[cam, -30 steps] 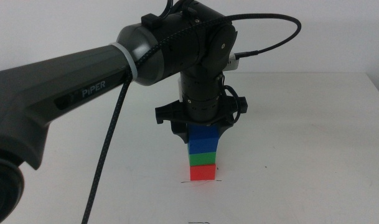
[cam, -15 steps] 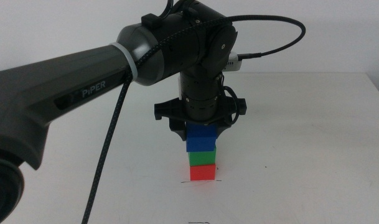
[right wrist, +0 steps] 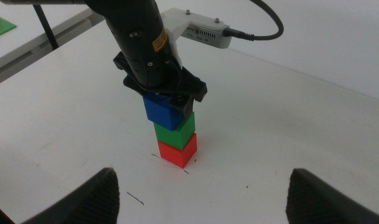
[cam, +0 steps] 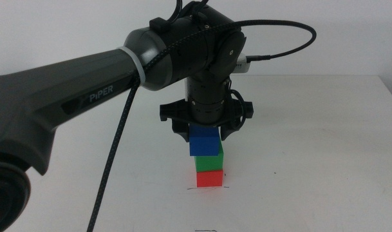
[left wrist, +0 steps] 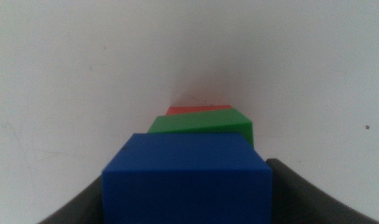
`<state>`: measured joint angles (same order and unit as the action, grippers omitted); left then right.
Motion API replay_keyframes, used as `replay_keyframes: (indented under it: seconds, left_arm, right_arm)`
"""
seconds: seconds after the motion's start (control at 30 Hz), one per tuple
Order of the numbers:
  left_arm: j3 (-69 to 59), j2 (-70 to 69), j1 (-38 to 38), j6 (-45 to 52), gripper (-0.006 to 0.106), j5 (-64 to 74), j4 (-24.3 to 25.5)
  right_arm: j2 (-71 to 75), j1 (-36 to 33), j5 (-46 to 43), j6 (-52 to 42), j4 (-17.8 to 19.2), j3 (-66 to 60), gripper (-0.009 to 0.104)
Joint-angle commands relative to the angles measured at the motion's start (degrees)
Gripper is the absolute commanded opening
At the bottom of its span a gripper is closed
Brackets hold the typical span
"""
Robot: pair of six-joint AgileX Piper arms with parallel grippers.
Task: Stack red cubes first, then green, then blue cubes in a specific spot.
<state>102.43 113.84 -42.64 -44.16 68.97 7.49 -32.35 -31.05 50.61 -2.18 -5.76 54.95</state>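
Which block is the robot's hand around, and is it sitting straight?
The blue cube, top of the stack. The left hand is open around it, and it sits skewed, overhanging the green cube. The red cube lies lowest.

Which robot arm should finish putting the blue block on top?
Left. The left gripper is already around the blue cube right above the green cube; the right gripper waits, open, farther away.

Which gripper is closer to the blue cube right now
Left. The left gripper is around the blue cube atop the stack; the right gripper waits open, off to the side.
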Motion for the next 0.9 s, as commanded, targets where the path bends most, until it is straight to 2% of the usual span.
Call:
replay_keyframes:
  seconds: [0.0, 0.5, 0.87]
  left_arm:
    - [1.4, -3.1, -0.2, -0.1, 0.072, -1.4, 0.2]
    - [1.4, -3.1, -0.2, 1.1, 0.072, -2.8, -0.9]
    - [9.8, -3.2, -0.2, 2.6, 0.072, 5.6, 2.0]
  right_arm:
    - [-0.4, 0.5, -3.9, -0.7, 0.1, 1.3, 0.085]
    - [-0.4, 0.5, -3.9, -0.7, 0.1, 1.3, 0.085]
    - [-0.4, 0.5, -3.9, -0.7, 0.1, 1.3, 0.085]
